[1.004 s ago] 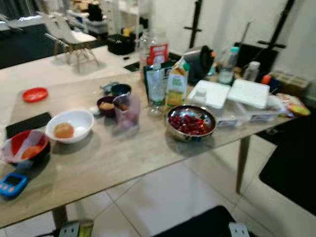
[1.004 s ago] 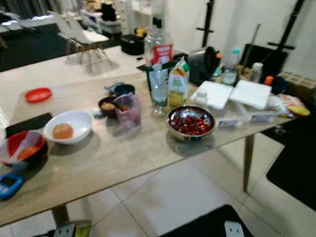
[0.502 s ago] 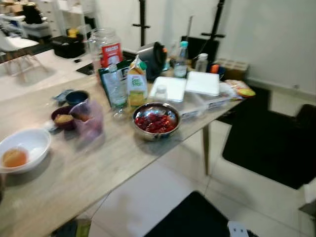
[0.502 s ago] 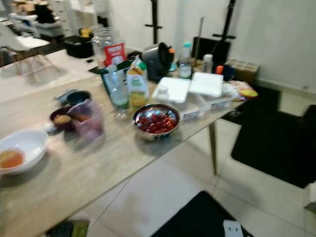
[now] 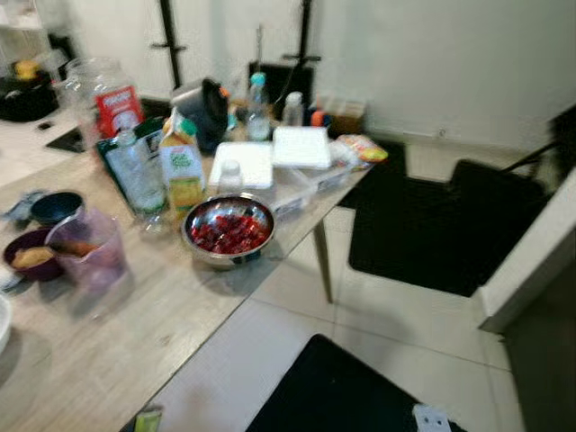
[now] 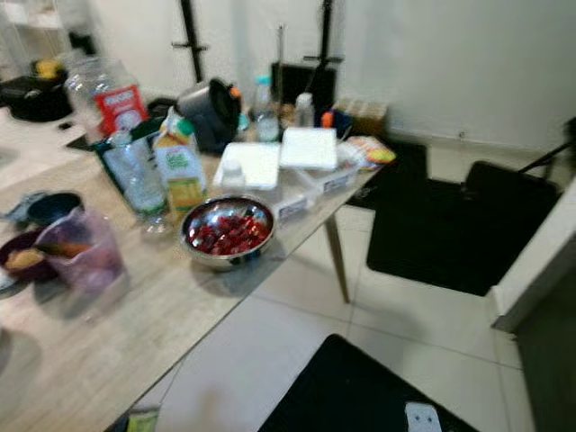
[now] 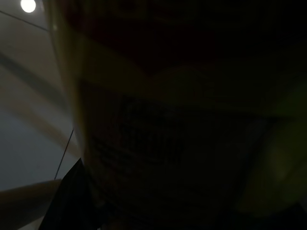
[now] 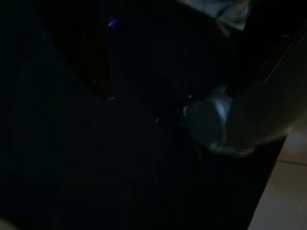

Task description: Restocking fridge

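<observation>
Most groceries wait on the wooden table (image 5: 171,333) at frame left: juice carton (image 5: 183,167), bowl of berries (image 5: 227,232). Neither gripper's state can be told.

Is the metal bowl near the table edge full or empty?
Partly full: the metal bowl holds a layer of dark red pieces, with bare steel wall above them.
</observation>
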You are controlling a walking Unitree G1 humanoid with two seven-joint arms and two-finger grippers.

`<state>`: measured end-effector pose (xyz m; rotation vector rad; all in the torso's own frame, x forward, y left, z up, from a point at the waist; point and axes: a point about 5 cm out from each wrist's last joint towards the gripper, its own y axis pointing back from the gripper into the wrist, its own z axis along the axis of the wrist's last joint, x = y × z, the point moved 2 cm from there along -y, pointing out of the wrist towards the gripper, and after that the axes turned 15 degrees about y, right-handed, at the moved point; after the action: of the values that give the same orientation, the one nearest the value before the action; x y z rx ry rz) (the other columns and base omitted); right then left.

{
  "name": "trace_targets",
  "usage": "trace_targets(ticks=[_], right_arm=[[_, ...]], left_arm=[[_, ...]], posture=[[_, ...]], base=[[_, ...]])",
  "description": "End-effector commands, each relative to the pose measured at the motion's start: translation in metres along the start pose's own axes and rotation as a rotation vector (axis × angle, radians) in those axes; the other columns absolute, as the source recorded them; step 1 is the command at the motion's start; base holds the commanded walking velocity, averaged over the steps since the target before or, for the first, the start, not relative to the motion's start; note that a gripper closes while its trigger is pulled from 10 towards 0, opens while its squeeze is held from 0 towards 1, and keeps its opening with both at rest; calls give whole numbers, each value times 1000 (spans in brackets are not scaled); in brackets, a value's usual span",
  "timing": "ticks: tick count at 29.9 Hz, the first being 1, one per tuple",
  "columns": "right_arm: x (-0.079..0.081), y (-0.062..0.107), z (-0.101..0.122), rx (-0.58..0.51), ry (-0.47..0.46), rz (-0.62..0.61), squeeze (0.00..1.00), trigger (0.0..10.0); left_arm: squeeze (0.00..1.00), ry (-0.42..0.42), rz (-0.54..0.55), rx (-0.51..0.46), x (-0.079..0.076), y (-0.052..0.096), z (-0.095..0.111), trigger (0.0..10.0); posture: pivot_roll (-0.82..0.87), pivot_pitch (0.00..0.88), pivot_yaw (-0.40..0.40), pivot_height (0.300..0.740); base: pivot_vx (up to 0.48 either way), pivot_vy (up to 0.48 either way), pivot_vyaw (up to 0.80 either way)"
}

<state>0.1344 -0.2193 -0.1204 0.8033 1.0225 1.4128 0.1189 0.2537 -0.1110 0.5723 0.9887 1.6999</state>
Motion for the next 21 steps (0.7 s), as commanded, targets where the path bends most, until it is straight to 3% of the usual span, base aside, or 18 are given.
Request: trace_targets(ticks=[1, 21], right_arm=[[-1, 0, 1, -4, -10, -4, 0, 10000], [2, 0, 0, -3, -21, 0, 0, 10000]], left_arm=[[0, -9, -9, -5, -3, -2, 4, 10000], [0, -24, -20, -3, -4, -2, 6, 10000]], posture=[[-18, 0, 26, 740], [-15, 0, 32, 740]], base=[[0, 0, -769], [0, 0, -772]])
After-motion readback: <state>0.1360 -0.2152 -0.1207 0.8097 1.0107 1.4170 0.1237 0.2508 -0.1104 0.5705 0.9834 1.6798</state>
